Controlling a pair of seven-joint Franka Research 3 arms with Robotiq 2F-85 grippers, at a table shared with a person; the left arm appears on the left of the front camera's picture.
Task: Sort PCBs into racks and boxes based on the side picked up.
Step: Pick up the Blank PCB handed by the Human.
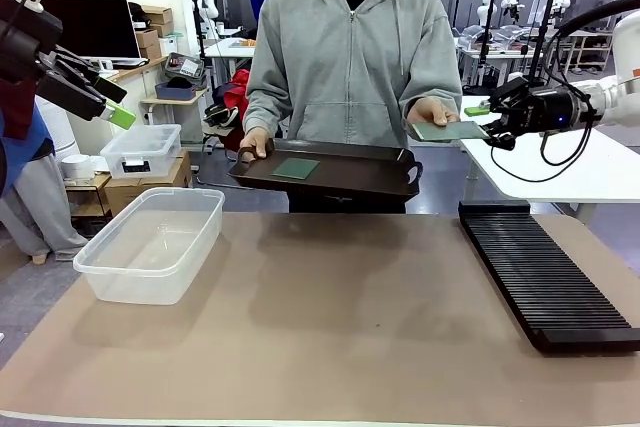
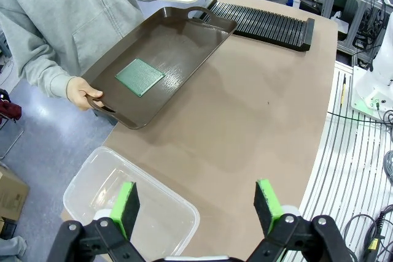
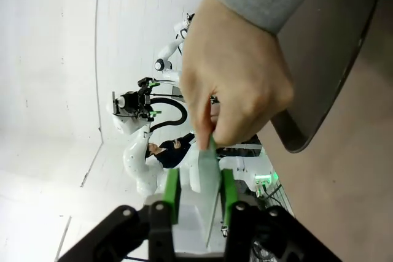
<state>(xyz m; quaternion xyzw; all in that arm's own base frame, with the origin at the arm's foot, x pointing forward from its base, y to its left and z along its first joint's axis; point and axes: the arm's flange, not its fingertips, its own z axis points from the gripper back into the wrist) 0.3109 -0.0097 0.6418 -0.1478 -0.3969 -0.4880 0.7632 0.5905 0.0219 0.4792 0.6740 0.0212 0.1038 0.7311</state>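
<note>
The person stands at the far side of the surface (image 1: 330, 327), and one hand (image 1: 255, 143) grips the tray (image 1: 370, 175) by its left handle, holding it level over the far edge. One PCB (image 1: 296, 168) lies flat in the tray, toward that left end.

Just past the tray's right end, the other hand (image 1: 432, 110) holds a second PCB (image 1: 452, 131) out flat in the air. The right fingers (image 1: 477, 110) are at the board's outer edge. In the right wrist view the board (image 3: 209, 182) stands edge-on with a green pad of the right fingers (image 3: 171, 193) on either side. The hand (image 3: 236, 84) pinches its far end. A clear gap shows beside one pad, so the fingers are not yet clamped on it.

Well off the tray's left end, up high, the left fingers (image 1: 118, 115) are spread wide and hold nothing. The left wrist view looks down between them (image 2: 127, 204) at the tub (image 2: 98, 176) right below, with the tray (image 2: 178, 41) and its PCB (image 2: 140, 77) beyond.

The tub (image 1: 95, 265) sits on the surface, nearer than the tray and to its left. The rack (image 1: 540, 277) lies on the surface nearer than the tray's right end, with its length running back toward the robot.
</note>
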